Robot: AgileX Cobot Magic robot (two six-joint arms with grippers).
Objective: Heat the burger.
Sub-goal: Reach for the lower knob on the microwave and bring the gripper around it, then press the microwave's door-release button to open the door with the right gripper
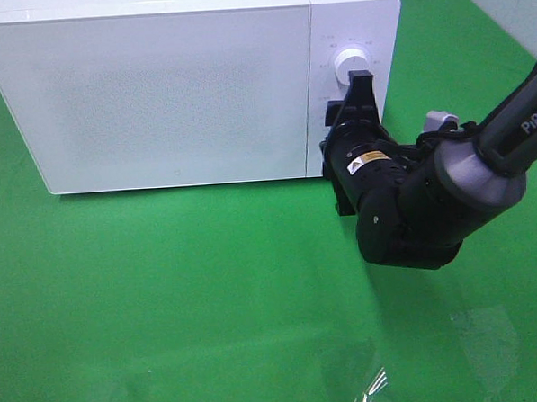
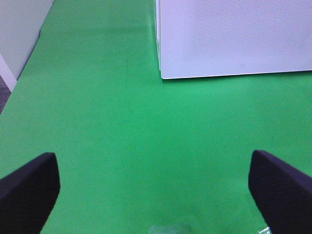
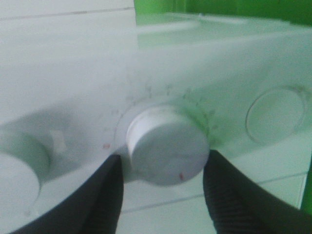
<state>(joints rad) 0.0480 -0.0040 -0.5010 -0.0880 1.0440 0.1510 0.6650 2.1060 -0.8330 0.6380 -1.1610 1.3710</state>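
The burger shows in none of the three views, so its place, its long axis and the way it points cannot be told. The microwave [image 1: 173,89] stands on the green desk [image 1: 183,295] at 11 o'clock in the high view. Its white door is closed and its control panel [image 1: 354,34] is on its 3 o'clock side.

The right arm [image 1: 482,154] comes in from 3 o'clock, and the right hand [image 3: 163,161] is pressed up to that panel. In the right wrist view its two dark fingers [image 3: 105,195] straddle a round white knob [image 3: 168,148], one on each side. One finger looks to be against the knob's rim and the other is just beside it. Whether they are clamped on the knob or only bracketing it cannot be told. Faint tick marks ring the knob on the panel face.

In the high view an upper dial [image 1: 351,63] sits right at the hand's topmost fingertip, partly covered by it.

The left hand [image 2: 152,161] is seen only through its own wrist camera. Its fingers [image 2: 29,190] are spread to the edges of that view with only bare green desk between them, holding nothing. The microwave's lower front corner lies well ahead of it.
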